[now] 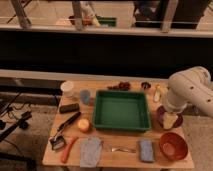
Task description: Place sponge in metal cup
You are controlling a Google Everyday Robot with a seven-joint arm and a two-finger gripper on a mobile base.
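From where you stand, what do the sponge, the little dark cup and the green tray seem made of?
Sponge: probably foam, matte blue-grey, rounded corners. Cup: likely metal, dark with a sheen. Tray: seemingly plastic, even green, smooth moulded walls. The gripper hangs at the right, over a dark red bowl.

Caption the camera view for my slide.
On the table, the sponge in front, the metal cup at the back, a green tray between; the gripper hangs at right.

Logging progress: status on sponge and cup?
Gripper right of square green plastic tray. Small blue-grey rectangular sponge at front, ungrasped. Small dark round metal cup at back; tray between.
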